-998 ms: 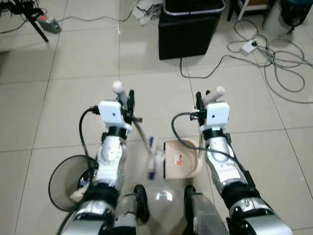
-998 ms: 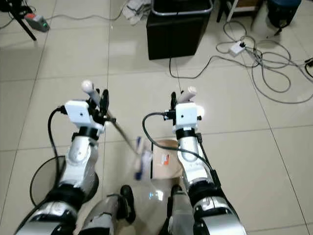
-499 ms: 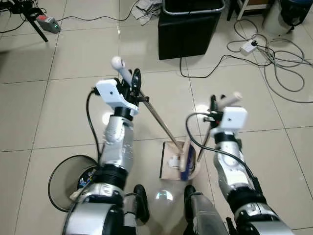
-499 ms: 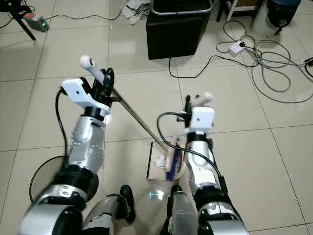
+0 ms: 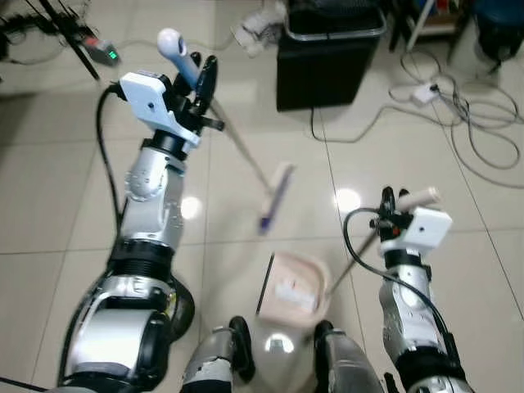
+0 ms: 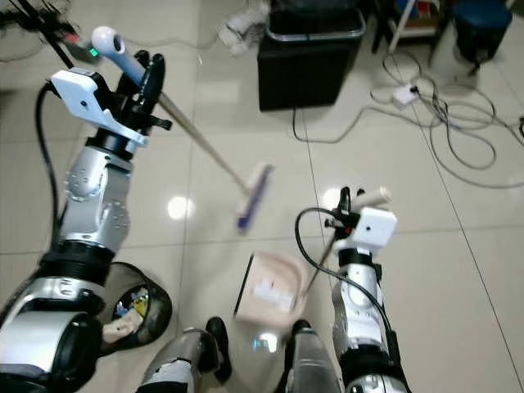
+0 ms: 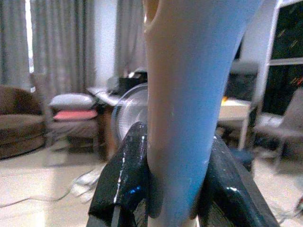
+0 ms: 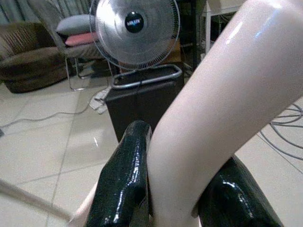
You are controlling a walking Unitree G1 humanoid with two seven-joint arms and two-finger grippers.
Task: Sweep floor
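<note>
Blue-handled broom (image 5: 274, 196) clamped in left pincer (image 5: 199, 80) at upper left, pink dustpan (image 5: 292, 286) gripped by right pincer (image 5: 391, 205) lower right.

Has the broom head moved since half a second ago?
Yes. The broom head left the dustpan and swung forward, toward the black bin.

My arms are jointed silver metal with black bands; a white box sits at each wrist, a black cable looping from it. Left gripper (image 5: 201, 78) and right gripper (image 5: 391, 203) have glossy black fingers
</note>
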